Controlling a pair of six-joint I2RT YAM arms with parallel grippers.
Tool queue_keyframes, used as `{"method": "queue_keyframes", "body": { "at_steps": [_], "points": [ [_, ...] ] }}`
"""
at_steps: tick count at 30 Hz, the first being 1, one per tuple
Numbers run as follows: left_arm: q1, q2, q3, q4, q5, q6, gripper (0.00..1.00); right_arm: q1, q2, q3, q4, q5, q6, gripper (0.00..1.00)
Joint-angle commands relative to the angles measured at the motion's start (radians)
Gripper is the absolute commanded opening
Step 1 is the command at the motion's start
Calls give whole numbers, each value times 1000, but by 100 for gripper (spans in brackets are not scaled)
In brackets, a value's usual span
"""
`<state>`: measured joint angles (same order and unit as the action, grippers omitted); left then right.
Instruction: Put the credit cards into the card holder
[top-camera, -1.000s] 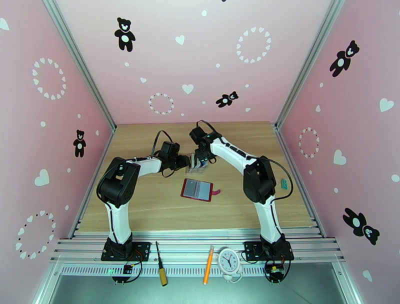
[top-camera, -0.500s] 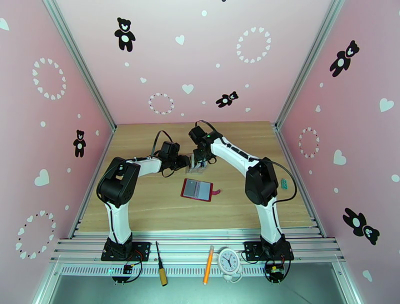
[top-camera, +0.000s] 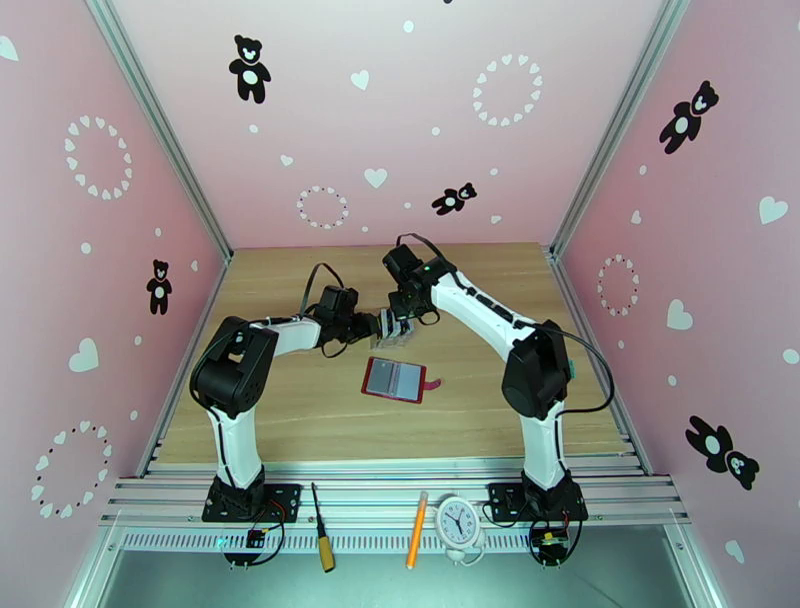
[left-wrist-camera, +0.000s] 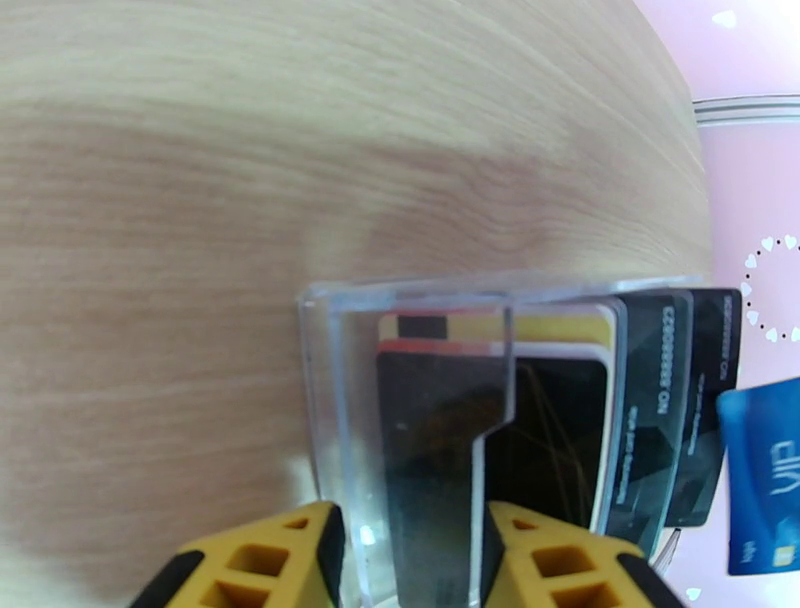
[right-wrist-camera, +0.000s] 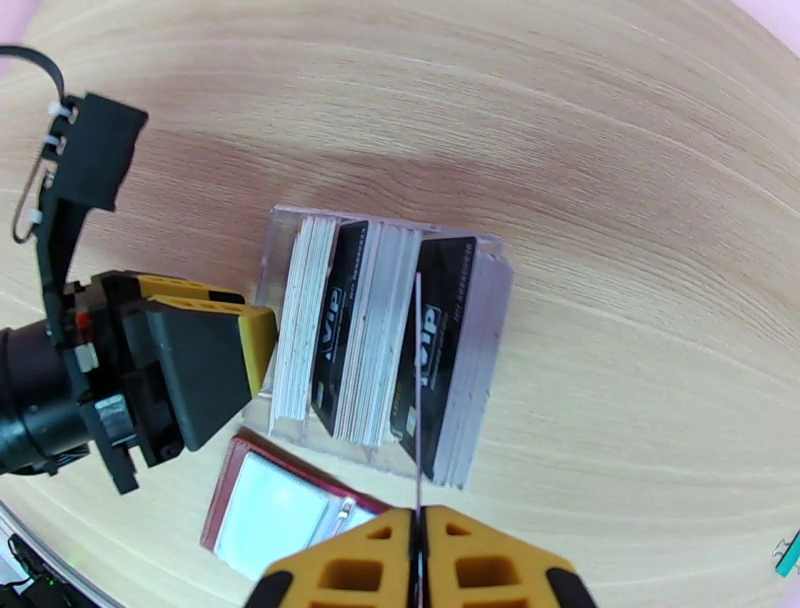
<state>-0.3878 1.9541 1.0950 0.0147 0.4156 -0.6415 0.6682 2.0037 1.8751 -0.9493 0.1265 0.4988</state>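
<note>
Several cards (right-wrist-camera: 345, 330) stand on edge in a clear rack (right-wrist-camera: 283, 225) at mid-frame of the right wrist view, their top edges running up and down the frame. Below them the right gripper (right-wrist-camera: 417, 522) pinches one blue card (left-wrist-camera: 765, 480), edge-on there but face-on in the left wrist view. At that view's bottom edge the left gripper (left-wrist-camera: 410, 545) clamps the rack's end wall. In the top view, just below the rack, the red wallet (top-camera: 397, 379) lies open and flat, long axis left to right.

Blue card (left-wrist-camera: 762, 480), far end beyond the right edge
</note>
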Motion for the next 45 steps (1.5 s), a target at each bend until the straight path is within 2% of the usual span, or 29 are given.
{"method": "queue_keyframes", "body": {
  "at_steps": [1, 13, 23, 27, 30, 37, 45],
  "points": [
    [8, -42, -28, 26, 35, -19, 43, 0, -78, -37, 0, -20, 26, 11],
    [7, -111, -74, 96, 26, -4, 44, 7, -319, -276, 129, -113, 104, 10],
    [8, -202, -99, 31, -40, 36, 44, 12, -531, -570, 319, -245, 216, 10],
    [-4, -227, -121, -20, -70, 71, 34, 12, -600, -705, 428, -297, 279, 10],
    [-16, -246, -129, -70, -80, 90, 34, 12, -644, -792, 506, -324, 317, 9],
    [-92, -318, -193, -165, -133, 128, 37, 12, -688, -953, 679, -393, 391, 10],
    [-160, -399, -273, -212, -210, 168, 40, 11, -684, -1038, 799, -420, 431, 9]
  ]
}}
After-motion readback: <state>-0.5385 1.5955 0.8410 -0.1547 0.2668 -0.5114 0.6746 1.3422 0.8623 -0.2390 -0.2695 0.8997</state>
